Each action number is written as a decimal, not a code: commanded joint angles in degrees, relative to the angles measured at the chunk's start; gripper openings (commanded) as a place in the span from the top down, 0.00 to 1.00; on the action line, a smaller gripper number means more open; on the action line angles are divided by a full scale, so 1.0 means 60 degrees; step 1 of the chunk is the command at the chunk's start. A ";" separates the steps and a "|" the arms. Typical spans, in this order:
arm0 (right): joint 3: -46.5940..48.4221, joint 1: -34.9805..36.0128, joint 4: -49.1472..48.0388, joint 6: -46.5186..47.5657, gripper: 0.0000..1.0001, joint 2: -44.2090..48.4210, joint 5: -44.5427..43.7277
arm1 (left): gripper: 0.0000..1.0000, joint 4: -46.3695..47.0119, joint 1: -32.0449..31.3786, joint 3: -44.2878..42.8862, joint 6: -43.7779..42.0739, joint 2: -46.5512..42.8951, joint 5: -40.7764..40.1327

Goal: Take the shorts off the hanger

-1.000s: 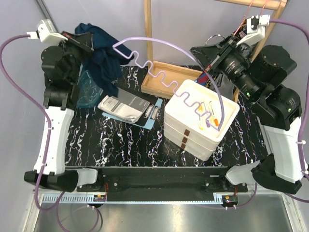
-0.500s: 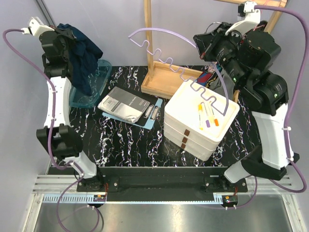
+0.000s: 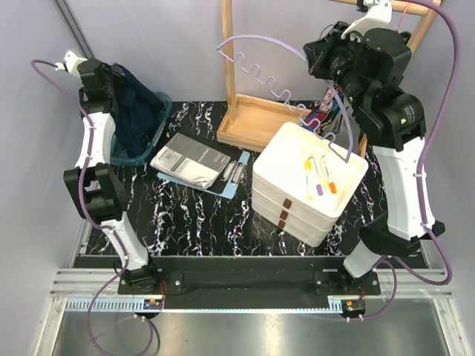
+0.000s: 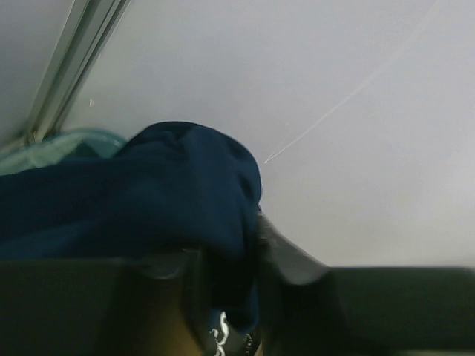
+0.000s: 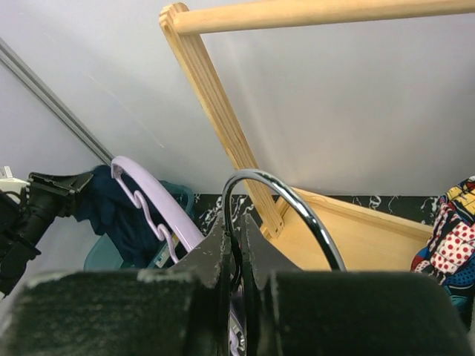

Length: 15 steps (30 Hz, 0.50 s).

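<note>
Navy shorts (image 3: 137,111) are hanging clear of the hanger (image 5: 165,199), left fingers (image 4: 289,259) releasing them at upper left. Right fingers (image 5: 209,259) are pinching its hook (image 5: 297,203). Graffiti-print shorts (image 5: 453,237) are seemingly awaiting removal.

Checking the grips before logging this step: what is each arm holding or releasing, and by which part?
Left jaws are releasing the navy shorts' bunched fold of cloth; right jaws clamp the lilac hanger by its chrome hook.

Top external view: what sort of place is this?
Likely a robotics lab bench for garment handling: a left robot arm releasing dark navy cloth shorts, a right robot arm holding a lilac plastic hanger, beside a wooden clothes rack.
</note>
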<state>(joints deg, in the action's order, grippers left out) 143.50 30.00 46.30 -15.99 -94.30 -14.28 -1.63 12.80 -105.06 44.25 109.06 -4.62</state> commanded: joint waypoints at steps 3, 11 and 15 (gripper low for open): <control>0.0501 -0.0254 -0.0423 -0.0308 1.00 -0.0147 0.0827 | 0.09 -0.0545 0.0035 0.0033 0.0330 -0.0698 -0.0971; 0.0269 -0.0254 0.0310 -0.0909 1.00 0.0335 0.2905 | 0.07 -0.1385 -0.0489 0.1802 0.0594 -0.3738 -0.0229; -0.1338 -0.0254 0.0412 -0.1421 1.00 0.0789 0.4107 | 0.07 -0.0726 -0.2071 0.3443 -0.0254 -0.5677 0.0257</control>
<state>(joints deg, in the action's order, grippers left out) 141.40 28.69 49.67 -20.43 -93.32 0.75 -10.94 9.30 -90.52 46.50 87.96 -7.68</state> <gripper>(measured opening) 0.065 0.933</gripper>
